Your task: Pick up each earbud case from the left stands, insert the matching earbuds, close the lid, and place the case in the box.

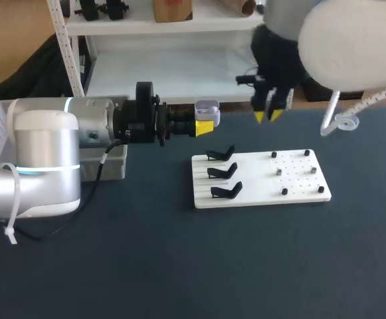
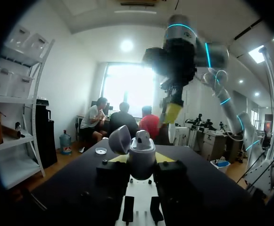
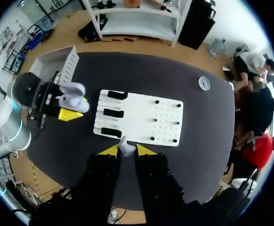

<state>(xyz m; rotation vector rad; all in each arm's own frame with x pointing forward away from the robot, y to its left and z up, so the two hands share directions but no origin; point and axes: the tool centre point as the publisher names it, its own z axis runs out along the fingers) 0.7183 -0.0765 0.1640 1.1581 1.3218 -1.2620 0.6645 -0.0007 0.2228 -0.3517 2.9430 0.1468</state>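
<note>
Jaws of your left gripper (image 2: 141, 159) clamp the earbud case (image 2: 141, 149) lid-open in the air beside the white board (image 1: 299, 189), presenting it for loading; your right gripper (image 3: 127, 150) pinches what looks like an earbud (image 3: 126, 145), hovering higher nearby, well placed to insert it.

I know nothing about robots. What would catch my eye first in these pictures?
The left gripper holds a pale earbud case, lid open, in the air beside the white board. The right gripper hangs high above the table with a small white earbud pinched between its yellow tips. The board's three black stands are bare.
</note>
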